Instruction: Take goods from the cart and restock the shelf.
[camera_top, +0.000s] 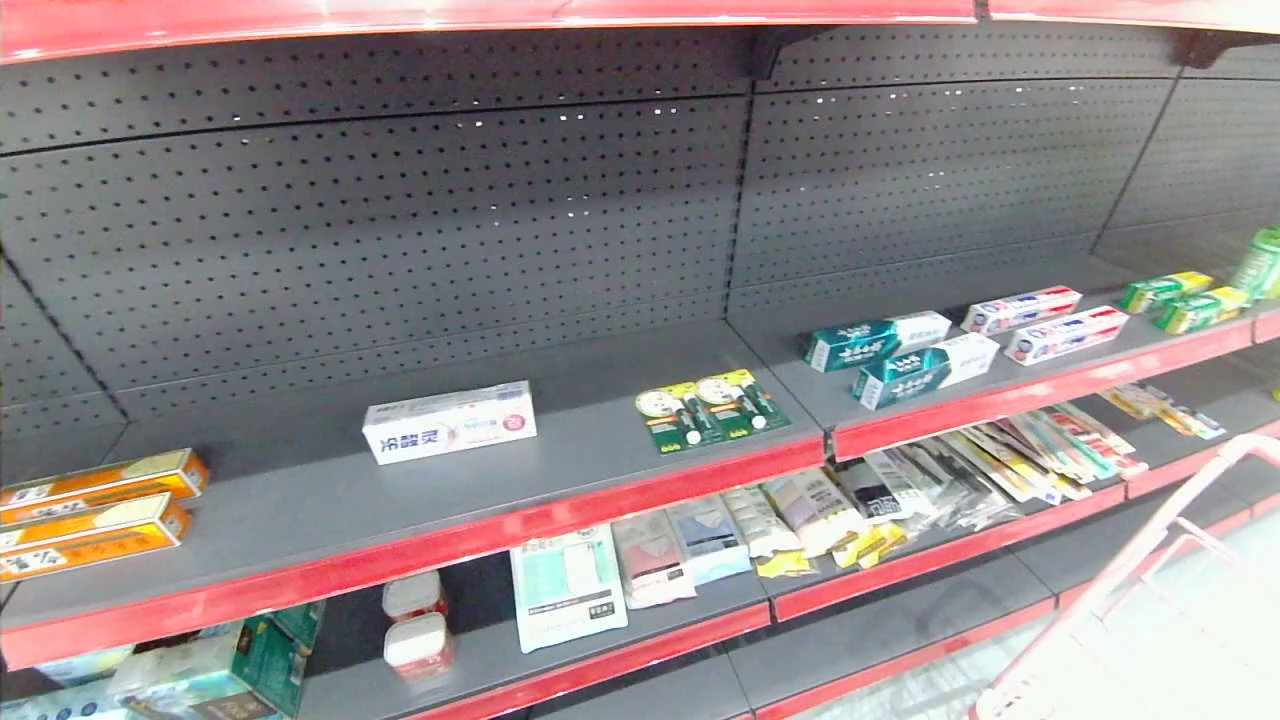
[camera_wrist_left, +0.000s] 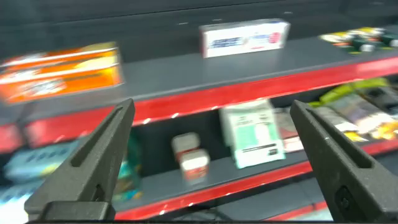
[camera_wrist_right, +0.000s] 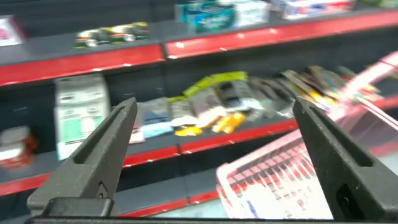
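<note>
**Operator:** Where are the goods to be taken?

**Technician:** In the cart (camera_top: 1150, 600), a pink wire basket low at the robot's right, near the lower shelves. The right wrist view looks down on the cart (camera_wrist_right: 273, 180), but its contents are too blurred to name.

**Operator:** State of each pincer?

**Technician:** Left pincer (camera_wrist_left: 211, 107): fingers spread wide, nothing between them, facing the shelf front. Right pincer (camera_wrist_right: 214, 102): likewise spread and empty, near the cart.

**Operator:** Procedure for the step in hand?

**Technician:** The step is judged to be the pick.
1. Use the right arm, which is nearer.
2. Descend inside the cart wires.
3. Close across an item's narrow sides.
4. Lift straight up before swinging.
5. Place it on the bare stretch of shelf (camera_top: 330, 500) between the orange boxes (camera_top: 90, 510) and the white box (camera_top: 449, 421), long face forward.

**Operator:** Labels?

**Technician:** Every box carries print. The white box has large characters and a red emblem. Green blister cards (camera_top: 712, 410) and teal-and-white boxes (camera_top: 900, 357) lie farther right. Wording is not transcribed.
</note>
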